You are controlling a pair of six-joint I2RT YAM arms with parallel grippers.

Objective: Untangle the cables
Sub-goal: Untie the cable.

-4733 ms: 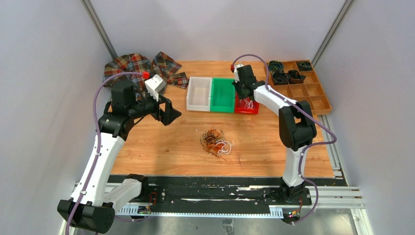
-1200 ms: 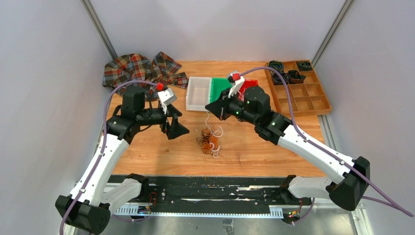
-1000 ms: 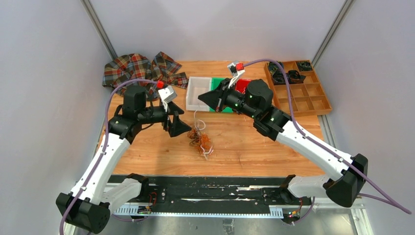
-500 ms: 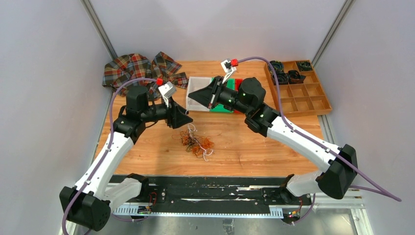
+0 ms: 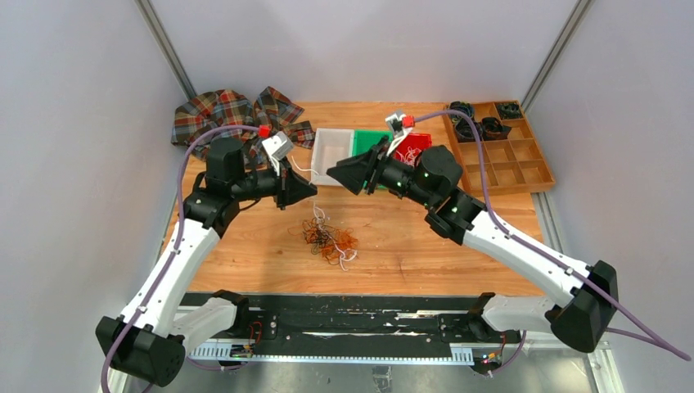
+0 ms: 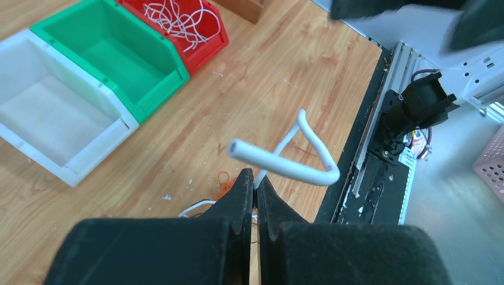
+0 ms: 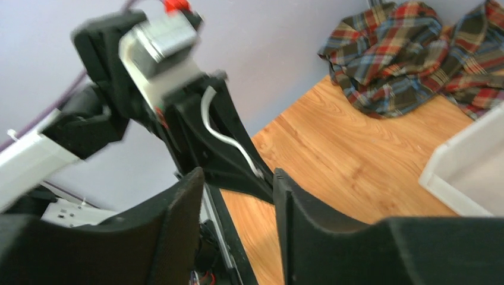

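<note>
Tangle of cables [image 5: 327,239]: copper-orange, white and a few dark strands, heaped on the bench [image 5: 425,246] about its middle, somewhat toward the near edge. Held by the left gripper by its white cable.

White cable [image 6: 286,165]: upper part held up, the rest hanging down into the tangle, and pinched at a single point by the left gripper. Free end curling up and away beyond the fingertips.

Left gripper [image 5: 306,189]: raised above the bench, left of the middle, pointing toward the right gripper. Fingers pressed fully together on the white cable.

Right gripper [image 5: 333,174]: raised just beside the left gripper, tip facing tip, over the bench in front of the white bin. Jaws partly parted, with nothing visibly gripped between them.

White bin [image 5: 334,160]: near the middle of the far edge.

Green bin [image 5: 368,139]: touching the white bin on its right side, partly hidden behind the right arm.

Red bin [image 5: 416,144]: next along to the right, holding loose white cables [image 6: 178,21].

Wooden tray [image 5: 524,160]: far right corner, divided into compartments, with dark coiled rolls [image 5: 479,124] in those nearest the far edge.

Plaid cloth [image 5: 225,110]: crumpled at the far left corner.
</note>
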